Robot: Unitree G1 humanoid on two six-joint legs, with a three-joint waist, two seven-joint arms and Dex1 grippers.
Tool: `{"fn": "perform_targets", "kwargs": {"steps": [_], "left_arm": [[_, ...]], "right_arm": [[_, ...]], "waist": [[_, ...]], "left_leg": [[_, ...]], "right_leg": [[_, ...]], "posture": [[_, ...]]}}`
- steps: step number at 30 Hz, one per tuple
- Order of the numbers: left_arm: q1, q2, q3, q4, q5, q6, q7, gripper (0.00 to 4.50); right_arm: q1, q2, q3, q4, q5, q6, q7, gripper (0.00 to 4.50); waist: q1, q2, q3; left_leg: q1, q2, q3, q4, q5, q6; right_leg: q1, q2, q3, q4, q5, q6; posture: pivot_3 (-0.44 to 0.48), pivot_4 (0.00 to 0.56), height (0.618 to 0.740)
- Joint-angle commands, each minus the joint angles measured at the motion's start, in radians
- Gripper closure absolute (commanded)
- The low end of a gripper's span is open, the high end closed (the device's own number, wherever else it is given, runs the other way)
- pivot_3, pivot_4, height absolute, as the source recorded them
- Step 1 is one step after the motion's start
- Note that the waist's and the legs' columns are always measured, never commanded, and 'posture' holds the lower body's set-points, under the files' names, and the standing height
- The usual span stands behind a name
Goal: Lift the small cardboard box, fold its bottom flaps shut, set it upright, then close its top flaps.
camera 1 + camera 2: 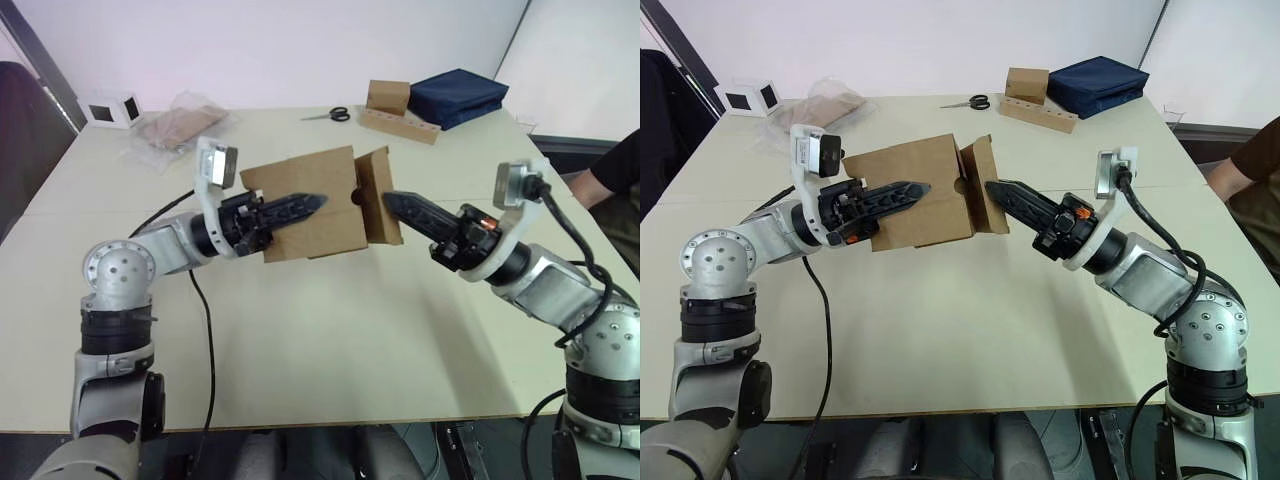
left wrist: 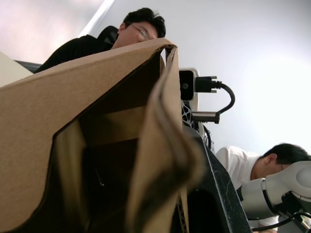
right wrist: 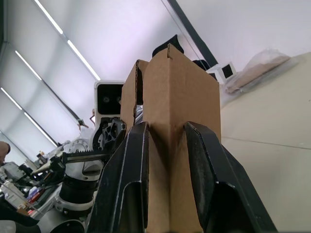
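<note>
The small cardboard box, plain brown, hangs above the middle of the table, tipped on its side. My left gripper is shut on its near wall: one black finger lies along the outside face, and the wall hides the other. One flap sticks out from the box's right end. My right gripper points at that flap from the right. In the right wrist view its fingers stand apart, with a folded cardboard edge showing between them.
At the table's far edge are scissors, a tan cube on a perforated wooden block, and a navy bag. At the far left lie a clear plastic bag and a white cube. A person sits at the right.
</note>
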Motion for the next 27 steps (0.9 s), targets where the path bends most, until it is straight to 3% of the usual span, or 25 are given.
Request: {"fn": "perform_targets", "kwargs": {"steps": [1, 27], "left_arm": [[-0.002, -0.010, 0.008, -0.029, 0.004, -0.034, 0.006, 4.50], [0.001, -0.039, -0.031, -0.054, 0.078, -0.109, 0.007, 4.50]], "right_arm": [[-0.003, 0.007, 0.000, -0.051, -0.011, -0.022, -0.007, 3.34], [-0.043, 0.087, 0.062, -0.106, -0.039, -0.075, -0.125, 3.34]], "waist": [[0.000, 0.000, 0.000], [0.000, 0.000, 0.000]], "left_leg": [[0.000, 0.000, 0.000, 0.000, 0.000, 0.000], [0.000, 0.000, 0.000, 0.000, 0.000, 0.000]], "right_leg": [[0.000, 0.000, 0.000, 0.000, 0.000, 0.000], [0.000, 0.000, 0.000, 0.000, 0.000, 0.000]], "posture": [[0.000, 0.150, 0.740], [0.000, 0.150, 0.740]]}}
